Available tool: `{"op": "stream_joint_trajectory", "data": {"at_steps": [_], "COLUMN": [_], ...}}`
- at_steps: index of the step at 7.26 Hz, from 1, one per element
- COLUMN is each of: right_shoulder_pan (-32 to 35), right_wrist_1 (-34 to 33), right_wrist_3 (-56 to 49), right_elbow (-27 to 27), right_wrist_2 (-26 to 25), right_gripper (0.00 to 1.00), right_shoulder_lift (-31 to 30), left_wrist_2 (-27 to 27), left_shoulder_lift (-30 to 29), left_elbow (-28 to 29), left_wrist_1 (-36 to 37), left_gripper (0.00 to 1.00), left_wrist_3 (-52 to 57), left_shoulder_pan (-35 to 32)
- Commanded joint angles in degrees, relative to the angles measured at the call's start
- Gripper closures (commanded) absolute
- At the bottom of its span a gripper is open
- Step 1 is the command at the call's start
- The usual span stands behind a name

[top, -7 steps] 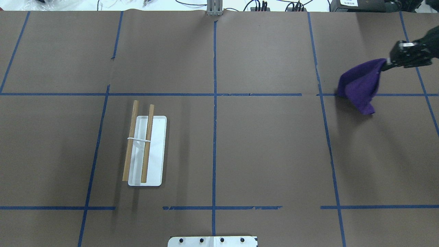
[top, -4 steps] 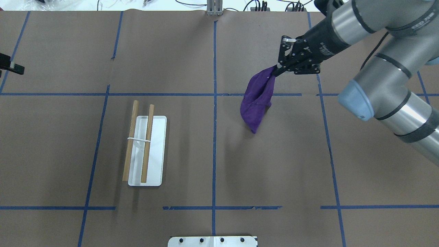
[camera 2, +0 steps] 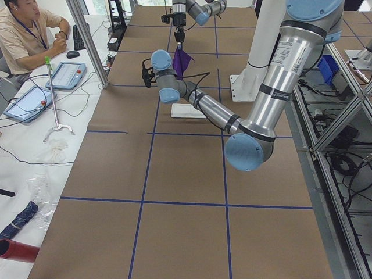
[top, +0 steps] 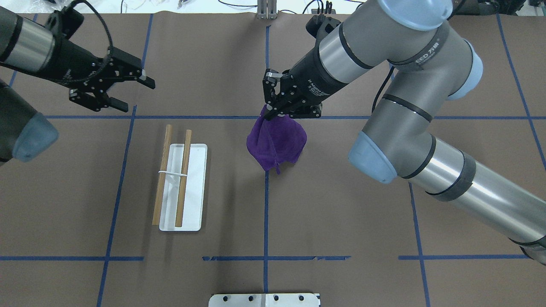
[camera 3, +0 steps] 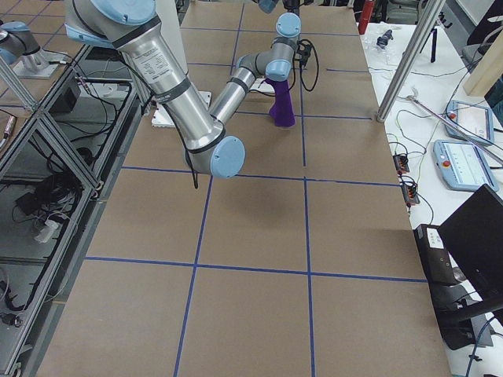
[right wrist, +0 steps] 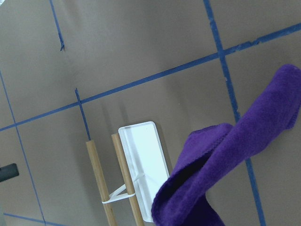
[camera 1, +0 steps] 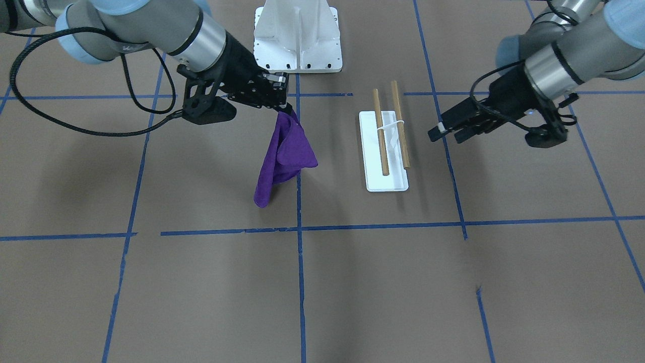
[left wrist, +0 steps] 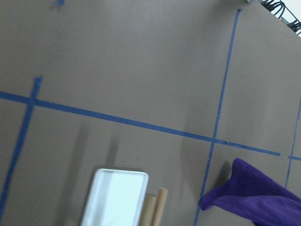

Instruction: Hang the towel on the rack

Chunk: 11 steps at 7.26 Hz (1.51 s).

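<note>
Brown paper table [top: 341, 204] marked off by blue tape lines [top: 128, 170], that's our stage, and both arms are over it. Biggest in shot is the grey-and-silver right arm [top: 409, 111], reaching in from the robot's right towards the centre line. Across from it, the left arm [top: 25, 51] leans in from the robot's left. At the robot's edge of the table stands a large white bolted pedestal [camera 1: 298, 35].

Now the small rack [top: 194, 187]: flat white rectangular base lying on the paper left of centre, with two parallel light-brown wooden dowels [top: 183, 179] above it, joined by a thin white crosspiece [top: 172, 173]. It's bare.

And the soft deep purple towel [top: 277, 143]! It hangs bunched and folded from one pinched corner, right over the centre tape line, apart from the rack on its right-hand side. Whether its lowest tip brushes the paper, I cannot tell.

Right gripper [top: 268, 114]: jaws pressed together on that top corner of the towel, pointing down. Left gripper [top: 138, 96]: jaws spread wide, nothing between them, hovering just beyond the rack's far end and slightly to its left.
</note>
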Motion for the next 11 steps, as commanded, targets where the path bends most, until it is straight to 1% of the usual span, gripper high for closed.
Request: {"op": "stream_joint_trajectory", "data": {"at_steps": [1, 2, 3, 4, 6, 8, 9, 10, 11], "right_shoulder_pan": [-2.46, -3.07, -3.69, -3.96, -3.96, -4.05, -4.05, -4.05, -4.05], "right_wrist_1": [-1.03, -1.12, -1.21, -1.12, -1.12, -1.12, -1.12, -1.12, -1.12], "right_wrist_3": [-7.64, -8.2, -8.21, -8.21, -8.3, -8.91, -8.91, -8.91, -8.91], "right_elbow": [-0.31, -0.48, -1.01, -1.79, -1.8, -1.8, -1.8, -1.8, -1.8], "right_wrist_2": [-0.45, -0.54, -1.41, -1.85, -1.95, -1.95, -1.95, -1.95, -1.95], "right_gripper": [1.0, 1.0, 1.0, 1.0, 1.0, 1.0, 1.0, 1.0, 1.0], "right_shoulder_lift": [2.02, 3.07, 4.12, 4.91, 5.1, 5.19, 5.19, 5.19, 5.19], "left_wrist_2": [0.56, 0.56, 0.91, 0.91, 1.0, 3.45, 3.98, 3.99, 3.99], "left_shoulder_lift": [-6.01, -8.39, -9.54, -10.34, -12.53, -13.24, -13.25, -13.25, -13.25], "left_elbow": [0.06, 0.58, 1.02, 1.03, 1.02, 0.94, 0.85, 0.59, 0.41], "left_wrist_1": [6.42, 10.03, 10.59, 10.59, 10.59, 10.59, 10.51, 10.59, 10.59], "left_gripper": [0.04, 0.04, 0.04, 0.04, 0.07, 0.08, 0.12, 0.21, 0.5], "left_wrist_3": [-3.07, -3.77, -7.52, -10.78, -16.15, -17.14, -17.31, -17.49, -18.88], "left_shoulder_pan": [2.64, 3.16, 4.73, 5.53, 7.55, 10.54, 11.25, 11.43, 11.69]}}
